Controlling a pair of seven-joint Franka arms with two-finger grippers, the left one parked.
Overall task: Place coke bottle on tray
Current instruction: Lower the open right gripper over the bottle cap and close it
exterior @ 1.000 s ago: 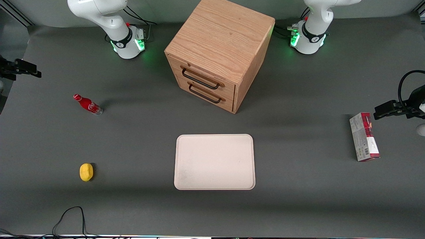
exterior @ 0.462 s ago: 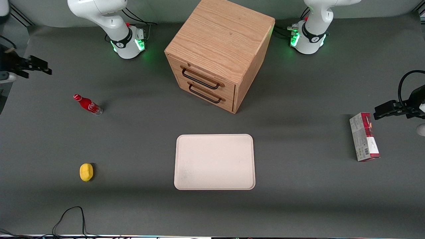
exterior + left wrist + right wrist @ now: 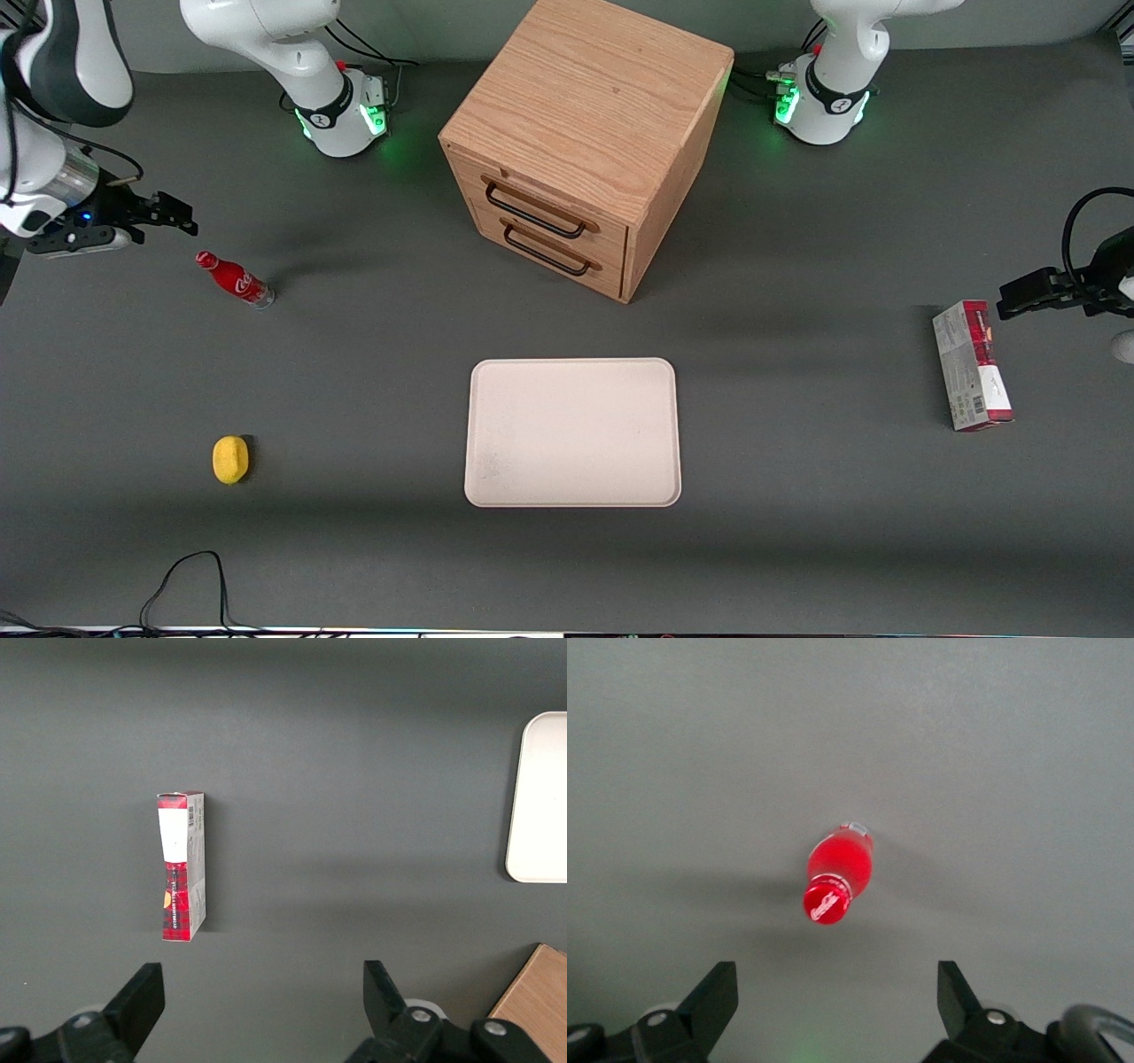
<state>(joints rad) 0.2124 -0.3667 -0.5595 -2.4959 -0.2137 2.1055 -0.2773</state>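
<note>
The coke bottle (image 3: 235,279), small and red with a red cap, stands on the grey table toward the working arm's end. In the right wrist view it (image 3: 837,870) shows from above, cap toward the camera. My right gripper (image 3: 173,215) hovers above the table beside the bottle's cap, a little farther from the front camera than the bottle. It is open and empty, and the fingers (image 3: 713,1001) stand wide apart around the gripper's middle (image 3: 835,997), short of the bottle. The cream-pink tray (image 3: 572,431) lies flat mid-table, nearer the front camera than the cabinet, with nothing on it.
A wooden two-drawer cabinet (image 3: 585,151) stands mid-table. A yellow lemon-like object (image 3: 230,460) lies nearer the front camera than the bottle. A red-and-grey box (image 3: 972,365) lies toward the parked arm's end and shows in the left wrist view (image 3: 182,866). A black cable (image 3: 186,576) loops at the front edge.
My right arm has swung in from the table's edge toward the bottle, and the gripper is still well above it and short of it. The bottle and tray have not moved.
</note>
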